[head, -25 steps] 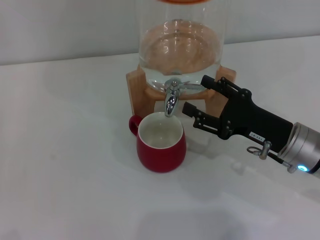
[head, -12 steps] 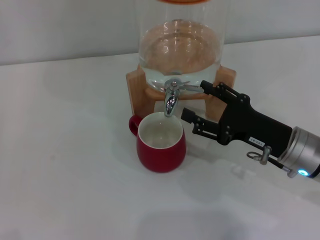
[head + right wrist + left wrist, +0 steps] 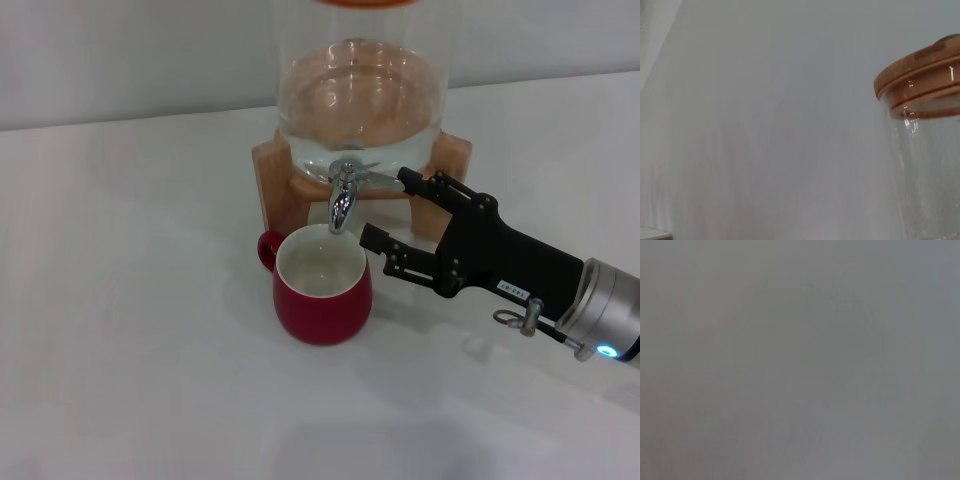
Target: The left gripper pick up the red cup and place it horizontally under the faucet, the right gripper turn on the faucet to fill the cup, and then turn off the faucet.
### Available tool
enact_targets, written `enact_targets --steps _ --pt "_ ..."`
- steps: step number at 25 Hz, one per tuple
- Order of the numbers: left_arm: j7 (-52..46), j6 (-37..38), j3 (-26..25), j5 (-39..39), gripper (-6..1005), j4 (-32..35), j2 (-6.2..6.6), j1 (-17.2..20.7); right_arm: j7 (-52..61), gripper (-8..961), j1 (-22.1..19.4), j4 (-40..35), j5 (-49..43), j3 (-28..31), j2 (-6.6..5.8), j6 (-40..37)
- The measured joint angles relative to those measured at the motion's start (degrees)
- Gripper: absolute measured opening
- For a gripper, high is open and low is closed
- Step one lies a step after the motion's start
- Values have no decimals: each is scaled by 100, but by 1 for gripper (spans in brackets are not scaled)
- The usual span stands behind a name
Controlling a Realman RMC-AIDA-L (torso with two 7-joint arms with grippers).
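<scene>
The red cup [image 3: 322, 287] stands upright on the white table, its white inside showing and its small handle to the left. Just above its far rim hangs the chrome faucet [image 3: 342, 197] of the glass dispenser [image 3: 360, 90]. My right gripper [image 3: 387, 208] reaches in from the right, open. Its upper fingertip sits close to the right end of the faucet's lever, and its lower fingertip is just right of the cup's rim. I see no water running. The left gripper is out of view, and the left wrist view is plain grey.
The dispenser rests on a wooden stand [image 3: 270, 165] at the back of the white table [image 3: 130, 330]. In the right wrist view I see its wooden lid [image 3: 922, 75] over the glass wall [image 3: 930, 170]. A pale wall lies behind.
My right gripper has moved a little, mainly towards the front. Its upper fingertip has pushed the lever's end a little to the front. The cup has not moved.
</scene>
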Motion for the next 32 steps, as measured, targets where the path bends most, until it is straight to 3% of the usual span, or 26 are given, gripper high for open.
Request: enact_targets --steps 32 --pt "0 1 9 0 835 48 9 -26 145 853 -9 -53 -2 -357 -7 -158"
